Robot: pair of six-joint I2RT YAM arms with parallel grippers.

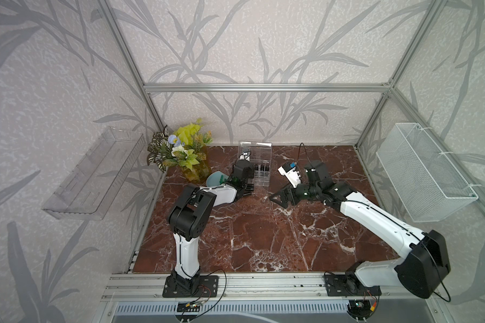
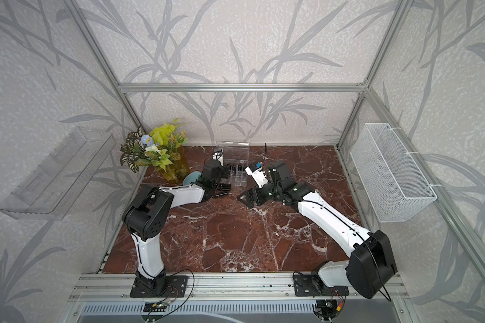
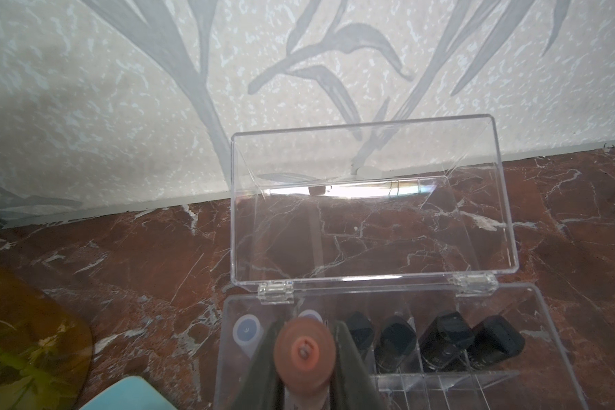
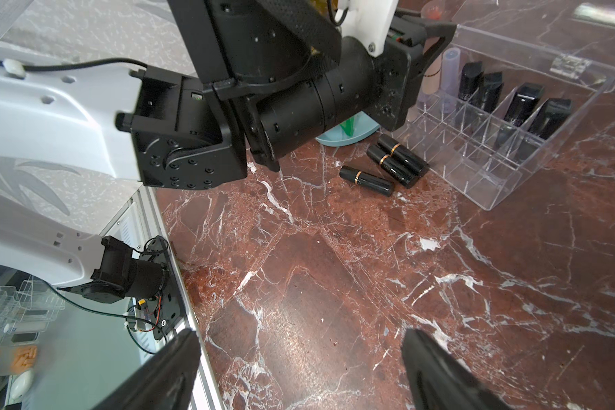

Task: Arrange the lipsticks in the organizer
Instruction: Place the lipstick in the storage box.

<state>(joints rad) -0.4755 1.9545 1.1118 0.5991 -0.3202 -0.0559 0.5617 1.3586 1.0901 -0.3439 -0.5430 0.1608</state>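
The left gripper is clamped on a pink lipstick, upright at the back row of the organizer: the placing step. Next, I judge, it must sink into a free cell, then let go; the right gripper gapes empty

Pink tube in my left gripper. Organizer: clear; inside it, black tubes and lavender tubes. Beside organizer: three gold-banded tubes, black. Table: red-brown marble, white veins. Wall: pale, grey leaf pattern.

Probably a lab test cell: aluminium frame, wallpapered panels, marble-look tabletop.
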